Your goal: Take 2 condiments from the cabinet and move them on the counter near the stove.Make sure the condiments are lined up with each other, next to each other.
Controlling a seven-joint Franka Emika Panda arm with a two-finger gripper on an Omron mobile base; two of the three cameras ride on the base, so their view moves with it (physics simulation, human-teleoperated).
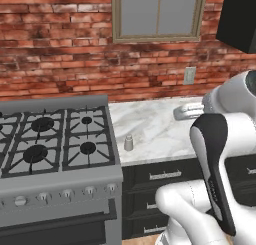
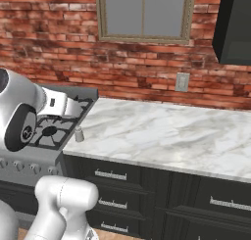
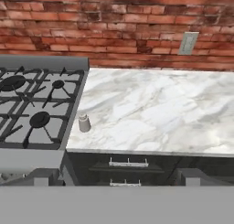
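My gripper (image 3: 117,182) is wide open and holds nothing. It hangs back from the surface (image 3: 155,109), off its front edge, looking down at it. The little shaker (image 3: 84,123) stands upright ahead of my gripper and to the left. It is near the front edge and just beside the stove (image 3: 32,104), but I cannot tell if it touches. To the right of the shaker the white marble is bare all the way to the brick wall (image 3: 114,26). The cabinet (image 2: 234,26) hangs high up to the right.

A red brick wall (image 1: 60,49) stands at the back, with a framed window (image 1: 159,14) in it and a grey wall socket (image 1: 189,75) lower right of it.
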